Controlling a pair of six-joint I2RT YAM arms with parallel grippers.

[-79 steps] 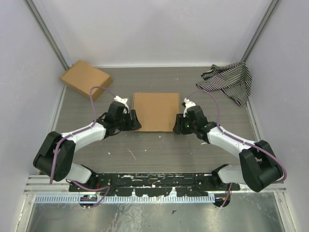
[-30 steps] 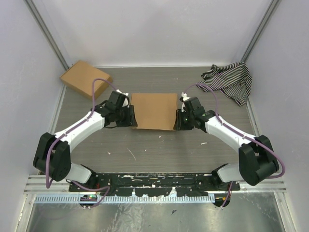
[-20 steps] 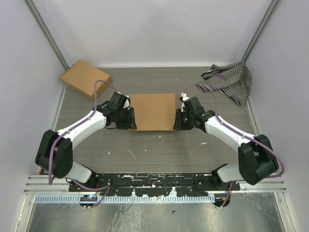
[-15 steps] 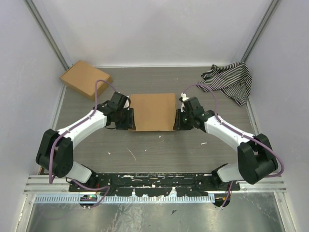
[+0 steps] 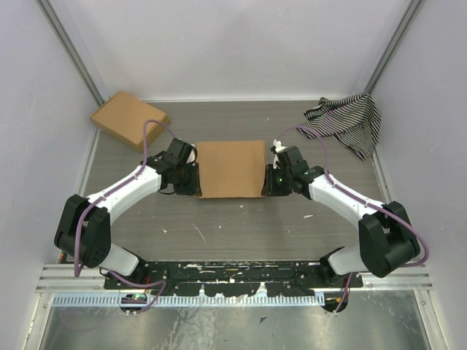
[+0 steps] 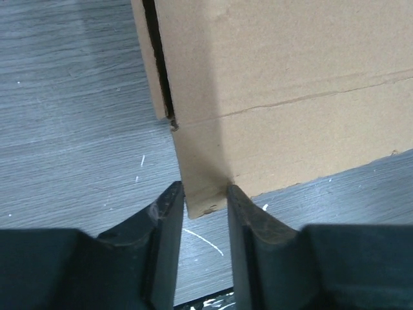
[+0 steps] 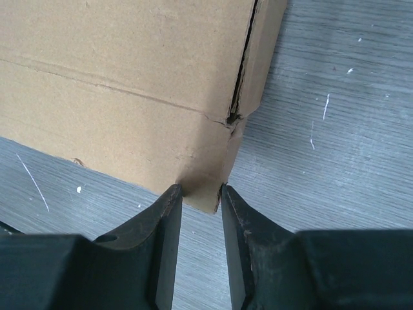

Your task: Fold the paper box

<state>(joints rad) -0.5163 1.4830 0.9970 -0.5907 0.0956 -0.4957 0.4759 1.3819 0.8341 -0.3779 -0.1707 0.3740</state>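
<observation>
Where the paper box [image 5: 232, 169] sits closed and squarish at the middle of the tabletop [image 5: 241, 226], the left claw [image 5: 195, 179] is clamped narrow on a corner of its left side, and the right claw [image 5: 266, 182] likewise on its right side. Another cardboard box [image 5: 130, 119] lies far left, a striped cloth [image 5: 346, 122] far right.

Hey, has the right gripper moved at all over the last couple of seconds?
Hardly. The right gripper, pinching the paper box at its corner, has stayed almost in the same place.
</observation>
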